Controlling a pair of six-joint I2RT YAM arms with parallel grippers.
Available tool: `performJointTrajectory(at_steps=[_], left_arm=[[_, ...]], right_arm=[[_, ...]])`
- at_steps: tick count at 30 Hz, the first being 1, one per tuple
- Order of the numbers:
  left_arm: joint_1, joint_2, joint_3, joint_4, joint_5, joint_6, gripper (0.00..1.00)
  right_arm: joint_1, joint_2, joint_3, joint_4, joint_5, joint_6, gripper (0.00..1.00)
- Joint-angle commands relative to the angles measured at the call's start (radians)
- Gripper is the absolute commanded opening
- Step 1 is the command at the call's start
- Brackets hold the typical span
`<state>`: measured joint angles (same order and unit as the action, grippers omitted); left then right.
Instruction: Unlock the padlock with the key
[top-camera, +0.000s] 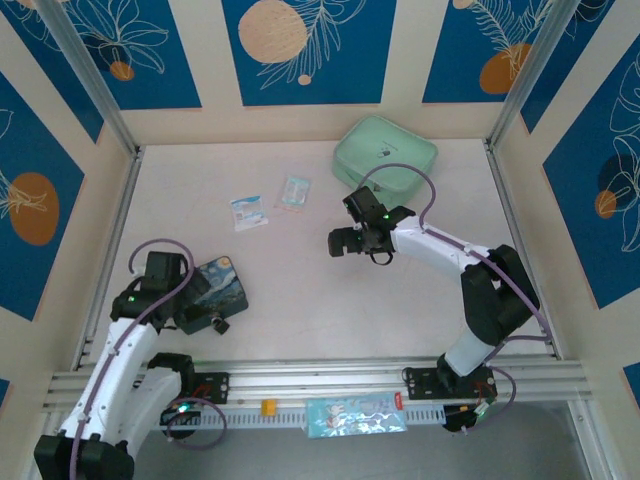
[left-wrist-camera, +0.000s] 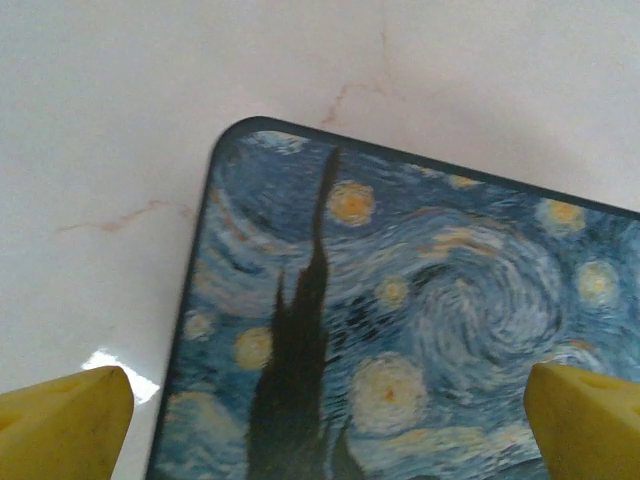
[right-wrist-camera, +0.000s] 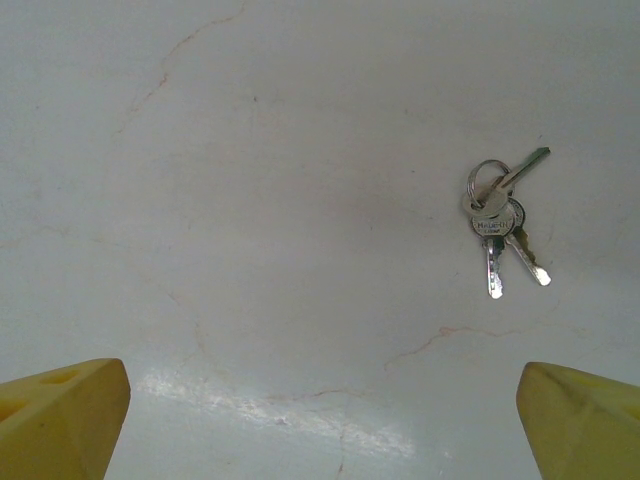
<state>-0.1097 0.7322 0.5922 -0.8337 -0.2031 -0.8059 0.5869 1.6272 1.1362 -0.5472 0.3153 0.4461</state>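
On bare table ahead of right gripper (right-wrist-camera: 320, 425): key (right-wrist-camera: 500, 225), flat, ringed with two others. Blades mostly lengthwise toward camera, crosswise to closing line. Offset toward right fingertip's side, not centred. Jaws spread wide, holding nothing. Padlock (top-camera: 220, 325) well apart, at near corner of tin box (top-camera: 215, 283). Left gripper (left-wrist-camera: 320, 430) above box lid, likewise spread, empty. Right arm nearer key; left arm nearer padlock.

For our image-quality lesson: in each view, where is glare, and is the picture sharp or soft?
Left wrist: small white glare patch on the table beside the tin box, whose painting looks slightly soft. Right wrist: pale sheen low on the table; the key bunch is sharp. Top external: even light, faint shadows.
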Motion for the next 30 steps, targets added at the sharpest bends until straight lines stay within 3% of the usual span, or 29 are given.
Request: performJointTrajectory(at_steps=[1,9,17,25,27,30], left_arm=[[-0.008,-0.009,-0.044,0.105,0.078,-0.061,1.0],[-0.073,-0.01,-0.135,0.256,0.13,-0.247,1.0],[-0.314,0.075,-0.135,0.453,-0.006,-0.448,1.0],[-0.485,0.425,-0.005,0.685,-0.058,-0.458,1.0],[-0.502,0.473,0.046,0.682,-0.074,-0.43,1.0],[-0.511,0.487,0.084,0.672,-0.111,-0.397,1.0]], right_arm=[[-0.006,-0.024,-0.01,-0.017,0.012,0.013,0.99],[-0.015,-0.041,-0.01,-0.017,0.009,0.019,0.99],[-0.046,-0.057,-0.036,-0.002,-0.027,0.055,1.0],[-0.097,-0.09,-0.083,0.003,-0.052,0.081,0.99],[-0.143,-0.089,-0.098,0.009,-0.117,0.085,0.99],[-0.227,-0.072,-0.121,0.044,-0.239,0.069,0.91]])
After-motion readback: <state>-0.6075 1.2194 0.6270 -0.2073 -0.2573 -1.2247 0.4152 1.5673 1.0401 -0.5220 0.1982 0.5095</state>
